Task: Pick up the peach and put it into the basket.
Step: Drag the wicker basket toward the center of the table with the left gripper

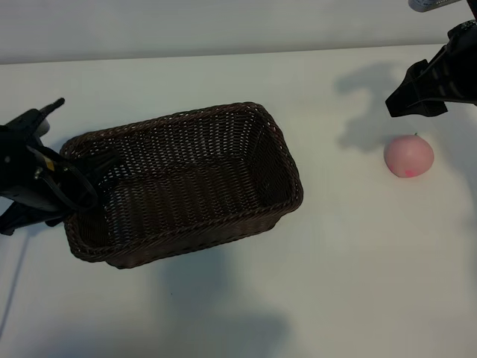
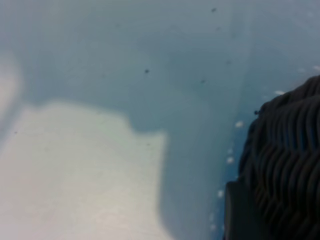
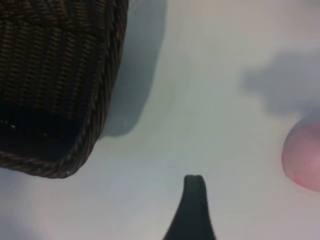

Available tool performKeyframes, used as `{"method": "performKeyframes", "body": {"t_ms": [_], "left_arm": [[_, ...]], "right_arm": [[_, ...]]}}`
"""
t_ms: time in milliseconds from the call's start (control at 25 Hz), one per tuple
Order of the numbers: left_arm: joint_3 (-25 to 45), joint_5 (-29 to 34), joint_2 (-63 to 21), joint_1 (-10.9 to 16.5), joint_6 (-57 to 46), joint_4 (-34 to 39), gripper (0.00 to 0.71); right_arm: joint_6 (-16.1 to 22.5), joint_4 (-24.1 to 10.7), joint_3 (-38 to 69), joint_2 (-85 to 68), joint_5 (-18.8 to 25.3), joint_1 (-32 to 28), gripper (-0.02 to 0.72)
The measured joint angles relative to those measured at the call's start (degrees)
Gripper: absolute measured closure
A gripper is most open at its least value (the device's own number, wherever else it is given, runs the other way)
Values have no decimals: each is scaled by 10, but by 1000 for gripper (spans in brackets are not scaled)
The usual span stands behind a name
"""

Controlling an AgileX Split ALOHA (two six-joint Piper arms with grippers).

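The dark-brown woven basket (image 1: pixel 186 186) lies slanted across the table's middle left. My left gripper (image 1: pixel 74 186) straddles its left end wall and is shut on it. In the left wrist view one dark finger (image 2: pixel 240 212) lies against the wicker wall of the basket (image 2: pixel 285 160). The pale-pink peach (image 1: pixel 408 156) sits alone on the table at the right. My right gripper (image 1: pixel 414 106) hovers open just behind the peach, well above the table, holding nothing. The right wrist view shows one fingertip (image 3: pixel 194 187), the peach (image 3: pixel 304 159) off to the side and a corner of the basket (image 3: pixel 55 85).
The white table (image 1: pixel 350 268) runs on in front of and between the basket and the peach. Its far edge meets a pale wall (image 1: pixel 223 26) at the back. A thin shadow (image 1: pixel 15 283) trails down at the front left.
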Motion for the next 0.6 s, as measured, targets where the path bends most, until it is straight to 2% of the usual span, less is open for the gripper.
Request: {"method": "performKeyframes", "body": {"t_ms": [400, 600], "left_arm": [[1, -25, -74, 0, 9, -28, 382], [2, -32, -106, 20, 47, -79, 382]], "right_arm": [[0, 0, 0, 0, 0, 0, 108], [1, 0, 0, 0, 0, 0, 108]]}}
